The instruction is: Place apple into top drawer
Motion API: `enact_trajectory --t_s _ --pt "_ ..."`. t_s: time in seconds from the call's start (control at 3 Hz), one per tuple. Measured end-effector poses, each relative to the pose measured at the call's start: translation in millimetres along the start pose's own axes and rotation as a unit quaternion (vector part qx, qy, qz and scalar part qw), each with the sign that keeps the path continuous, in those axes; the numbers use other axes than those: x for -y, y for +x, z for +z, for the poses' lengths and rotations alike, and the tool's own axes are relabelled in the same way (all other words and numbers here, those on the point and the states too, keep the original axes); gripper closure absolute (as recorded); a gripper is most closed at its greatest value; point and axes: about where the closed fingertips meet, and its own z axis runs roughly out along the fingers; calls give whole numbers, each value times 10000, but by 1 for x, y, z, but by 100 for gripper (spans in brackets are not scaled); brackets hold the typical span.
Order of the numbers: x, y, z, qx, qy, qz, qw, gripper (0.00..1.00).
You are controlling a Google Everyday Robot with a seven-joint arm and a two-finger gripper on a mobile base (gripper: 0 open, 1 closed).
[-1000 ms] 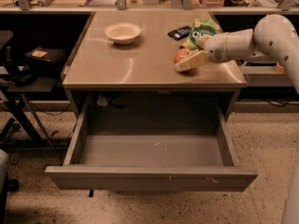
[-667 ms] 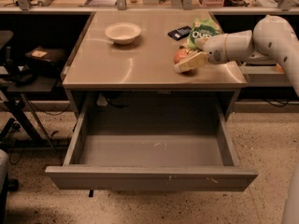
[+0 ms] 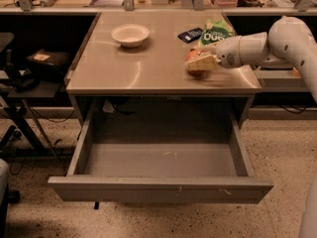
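The red-orange apple [image 3: 193, 71] is at the right front of the tabletop, partly hidden by my gripper [image 3: 200, 63]. The gripper reaches in from the right on the white arm [image 3: 257, 48], and its cream fingers [image 3: 205, 61] are closing around the apple, just at the table's surface. The top drawer [image 3: 158, 158] is pulled fully open below the tabletop. Its grey scuffed bottom is bare and its flat front [image 3: 158, 190] faces me.
A white bowl [image 3: 130, 34] stands at the back left of the table [image 3: 133, 73]. A green snack bag [image 3: 218, 32] and a dark flat object [image 3: 190, 34] lie behind the gripper. A dark stand with cables [image 3: 25, 78] is to the left.
The gripper and the apple stay at almost the same spot on the table's right front. The drawer stays open.
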Motion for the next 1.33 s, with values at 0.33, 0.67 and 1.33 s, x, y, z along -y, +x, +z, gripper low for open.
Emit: enact_trajectory --t_s 0.33,0.67,1.33 --pt "0 0 0 0 0 0 10000 63" --pt "0 0 0 1 0 0 10000 86" --pt "-59 -61 -78 766 28 106 9970 100"
